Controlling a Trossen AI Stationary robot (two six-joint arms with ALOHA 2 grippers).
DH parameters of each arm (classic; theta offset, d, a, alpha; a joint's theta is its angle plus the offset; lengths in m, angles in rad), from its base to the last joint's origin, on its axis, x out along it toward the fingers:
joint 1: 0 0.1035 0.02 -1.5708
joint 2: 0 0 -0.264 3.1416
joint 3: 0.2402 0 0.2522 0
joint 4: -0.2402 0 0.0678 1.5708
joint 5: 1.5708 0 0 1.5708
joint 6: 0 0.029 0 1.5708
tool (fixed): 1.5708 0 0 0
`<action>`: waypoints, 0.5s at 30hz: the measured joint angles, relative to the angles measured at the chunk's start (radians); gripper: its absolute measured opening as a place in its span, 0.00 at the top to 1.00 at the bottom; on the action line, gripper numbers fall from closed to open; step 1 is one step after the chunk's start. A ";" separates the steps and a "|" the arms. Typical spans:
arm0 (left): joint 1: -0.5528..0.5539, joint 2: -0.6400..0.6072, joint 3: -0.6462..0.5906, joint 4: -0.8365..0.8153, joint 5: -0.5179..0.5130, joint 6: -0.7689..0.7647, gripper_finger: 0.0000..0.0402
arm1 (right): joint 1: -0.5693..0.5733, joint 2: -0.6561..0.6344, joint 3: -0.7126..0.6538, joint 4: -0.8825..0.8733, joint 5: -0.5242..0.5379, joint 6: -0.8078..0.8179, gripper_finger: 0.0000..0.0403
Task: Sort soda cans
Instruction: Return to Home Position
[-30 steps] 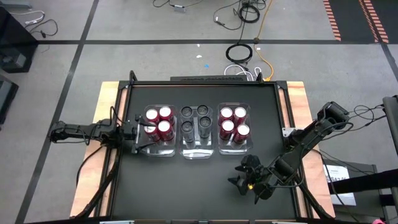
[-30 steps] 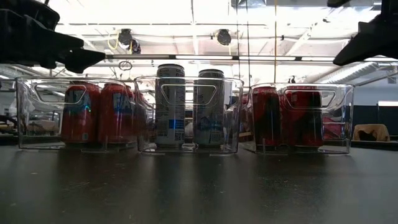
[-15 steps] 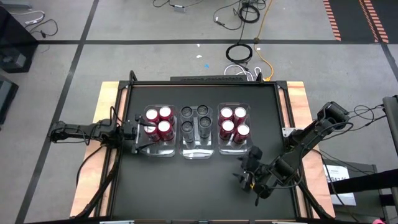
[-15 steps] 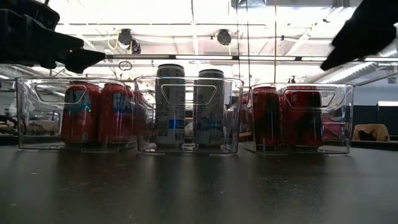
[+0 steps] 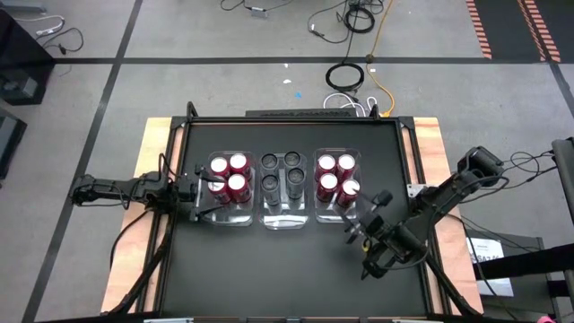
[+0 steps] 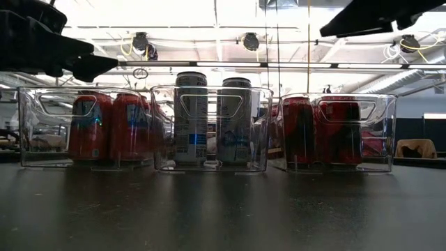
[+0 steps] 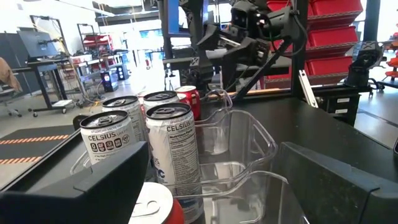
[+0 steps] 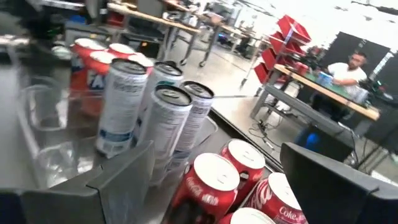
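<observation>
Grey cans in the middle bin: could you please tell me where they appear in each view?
High view: grey cans at the centre, four dark tops.
Low view: the cans at the centre, two tall ones showing.
Left wrist view: the cans left of centre, labels facing the camera.
Right wrist view: the cans left of centre.
Shared landmark: red cans stand beside them in every view.

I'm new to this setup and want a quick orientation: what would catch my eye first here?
In a row on the black table, the left bin holds four red cans, the middle bin four tall dark-topped cans, and the right bin four more red cans. The left hand hovers open at the left bin's outer side. The right hand hangs open off the right bin's front corner.
</observation>
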 joint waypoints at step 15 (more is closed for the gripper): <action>0.000 0.000 0.000 0.000 0.000 0.000 0.08 | -0.253 0.000 0.000 0.040 0.007 0.077 0.16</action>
